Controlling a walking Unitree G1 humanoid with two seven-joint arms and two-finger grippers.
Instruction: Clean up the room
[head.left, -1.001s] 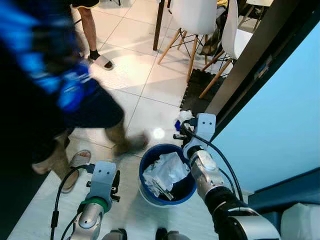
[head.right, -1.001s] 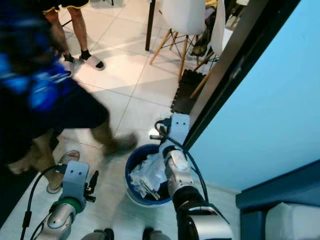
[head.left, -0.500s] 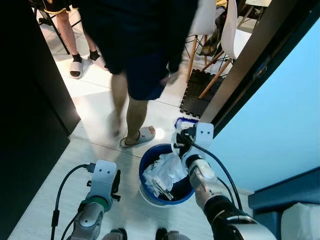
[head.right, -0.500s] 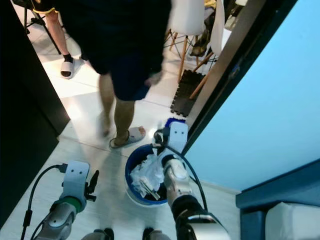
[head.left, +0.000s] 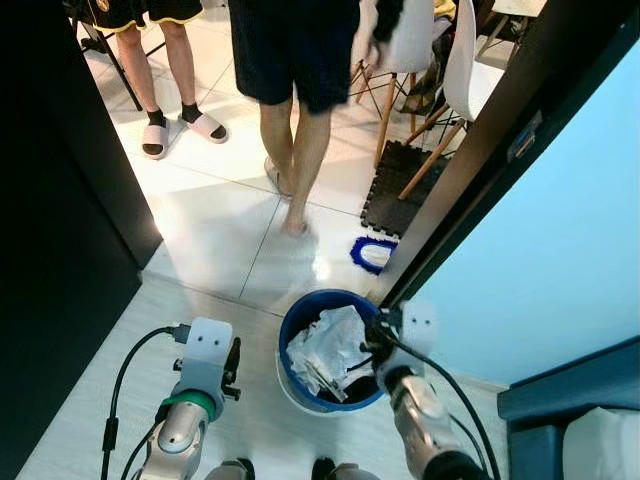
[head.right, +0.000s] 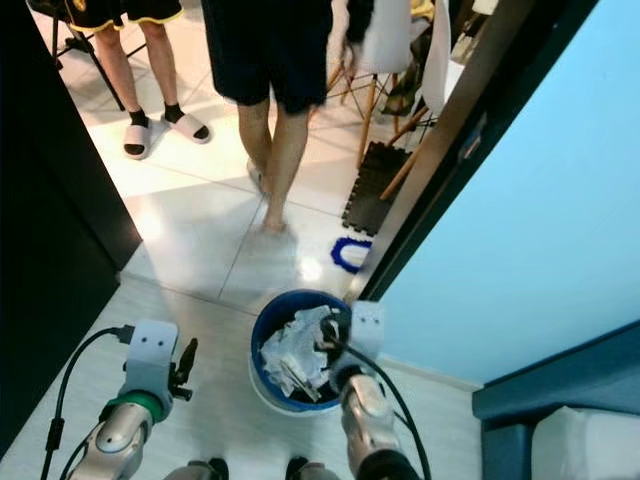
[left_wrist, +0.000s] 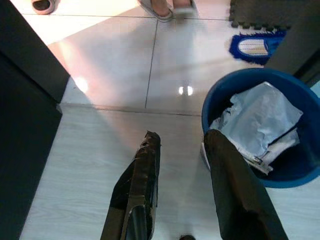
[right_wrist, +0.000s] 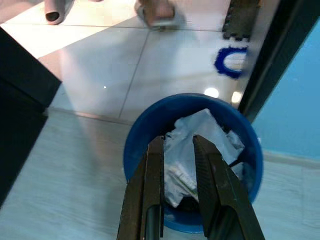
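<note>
A round blue bin (head.left: 296, 326) stands on the floor just ahead of me, holding crumpled white paper (head.left: 330, 343). My right gripper (head.left: 372, 345) hangs over the bin's right rim; in the right wrist view its fingers (right_wrist: 155, 155) are open above the paper (right_wrist: 200, 125), with nothing between them. My left gripper (head.left: 232, 366) hovers over the pale floor left of the bin, open and empty (left_wrist: 182, 139). A blue-edged white pad (head.left: 371, 254) lies on the tiles beyond the bin.
A person's bare legs (head.left: 297, 150) stand on the tiles ahead, and a second person in sandals (head.left: 165, 85) farther left. A dark wall (head.left: 60, 220) closes the left, a door frame (head.left: 470, 170) and turquoise wall the right. White chairs (head.left: 400, 40) and a black mat (head.left: 398, 190) lie beyond.
The person who stood close to the bin has walked away across the tiles. My right gripper has drawn back from beyond the bin to its near right rim, uncovering the blue-edged pad.
</note>
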